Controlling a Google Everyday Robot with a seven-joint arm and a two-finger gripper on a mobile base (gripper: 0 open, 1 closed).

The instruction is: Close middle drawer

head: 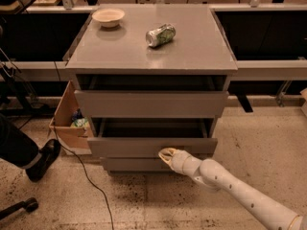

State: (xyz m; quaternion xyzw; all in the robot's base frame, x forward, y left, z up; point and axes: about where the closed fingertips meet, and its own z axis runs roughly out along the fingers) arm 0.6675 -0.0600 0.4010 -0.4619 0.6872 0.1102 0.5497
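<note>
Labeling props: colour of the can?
Green and silver can, camera view; claw at middle drawer.
</note>
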